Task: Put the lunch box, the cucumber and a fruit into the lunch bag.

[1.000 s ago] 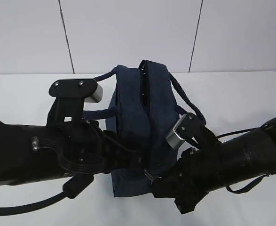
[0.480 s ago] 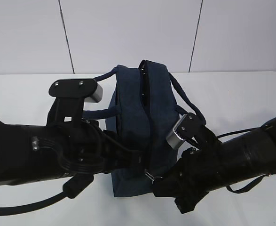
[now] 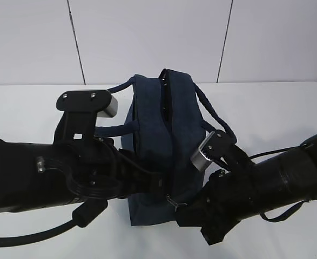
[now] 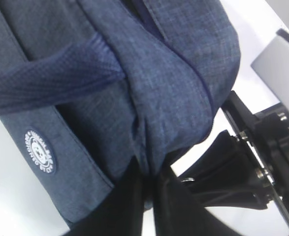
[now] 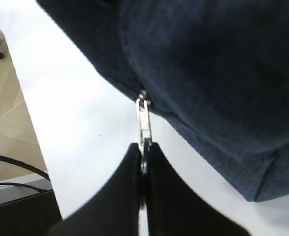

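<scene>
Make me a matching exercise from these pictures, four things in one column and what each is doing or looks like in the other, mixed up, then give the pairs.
Things:
1. left gripper
2. right gripper
3. lunch bag
4. round logo patch

Descriptions:
A. white, on the bag's side panel
B. shut on the silver zip pull
C. pinching a fold of blue fabric
D. dark navy, standing on the white table

Pairs: 1-C, 2-B, 3-D, 4-A
</scene>
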Tool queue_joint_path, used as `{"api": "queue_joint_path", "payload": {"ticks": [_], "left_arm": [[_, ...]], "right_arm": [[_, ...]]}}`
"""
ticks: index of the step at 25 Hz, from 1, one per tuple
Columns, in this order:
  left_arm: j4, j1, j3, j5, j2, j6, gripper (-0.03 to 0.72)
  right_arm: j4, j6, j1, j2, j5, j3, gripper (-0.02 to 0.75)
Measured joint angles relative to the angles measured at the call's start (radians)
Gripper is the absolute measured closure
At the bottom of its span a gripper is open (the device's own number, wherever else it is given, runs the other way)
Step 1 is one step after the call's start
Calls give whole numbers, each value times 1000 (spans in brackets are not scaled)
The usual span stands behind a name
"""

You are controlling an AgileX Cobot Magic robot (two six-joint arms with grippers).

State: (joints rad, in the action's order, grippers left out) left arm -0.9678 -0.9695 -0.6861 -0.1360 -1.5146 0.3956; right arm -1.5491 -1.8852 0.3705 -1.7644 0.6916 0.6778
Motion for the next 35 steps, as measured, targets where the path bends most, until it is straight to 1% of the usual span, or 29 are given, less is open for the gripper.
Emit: {"api": "queue_joint_path", "payload": {"ticks": [8,20,35], "left_arm": [[0,0,0,0,0,0,686],[0,0,0,-2,0,0,686],[0,0,0,-4,0,0,686]], "right_arm": [[22,8,0,6,-1,0,751],[29,16,0,65,-1,0,751],[30,22,0,67,5,0,751]]}}
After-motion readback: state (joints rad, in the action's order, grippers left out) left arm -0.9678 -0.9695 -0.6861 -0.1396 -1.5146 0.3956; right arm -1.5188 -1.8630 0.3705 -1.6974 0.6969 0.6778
